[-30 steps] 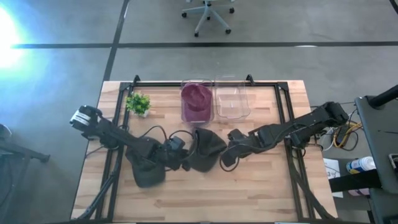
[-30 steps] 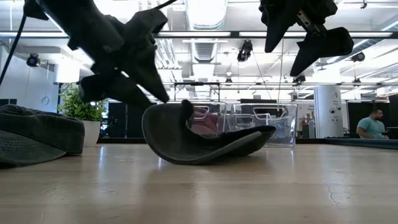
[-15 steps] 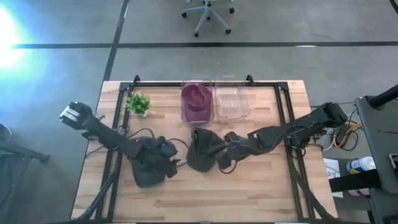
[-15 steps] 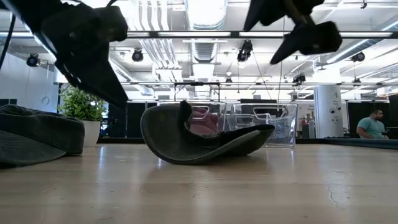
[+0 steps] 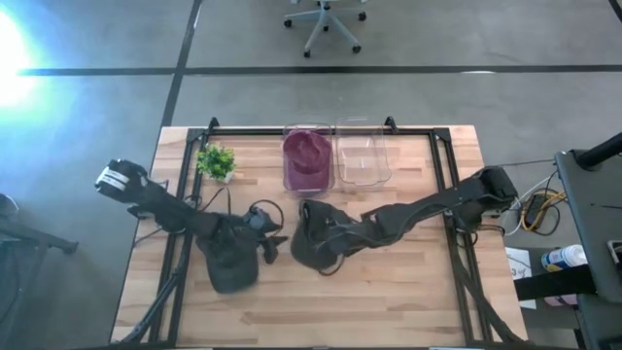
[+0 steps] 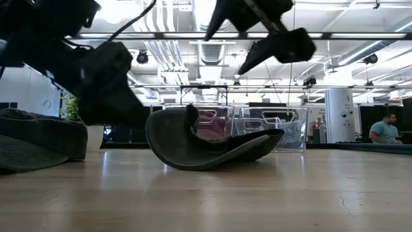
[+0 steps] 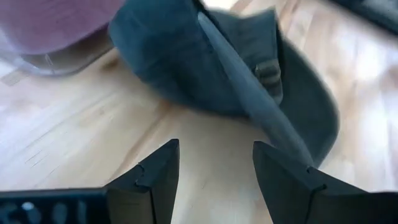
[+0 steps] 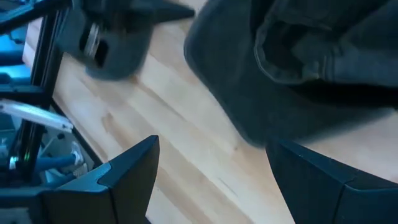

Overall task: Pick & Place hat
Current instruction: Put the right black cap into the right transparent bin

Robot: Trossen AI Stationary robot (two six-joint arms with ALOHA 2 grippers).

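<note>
Fingers of the left gripper (image 7: 214,180) and right gripper (image 8: 211,180) are spread, empty. Dark hat (image 5: 316,235) lies at table (image 5: 389,311) centre, six o'clock of the bins; soft, light, floppy: pinch the brim.

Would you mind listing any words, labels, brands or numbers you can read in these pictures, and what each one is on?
No text can be read in any view.
The dark hat on the table shows no readable label.
The hat's strap buckle is too blurred to show any marking.

Bare wood (image 5: 369,292) near the front edge
</note>
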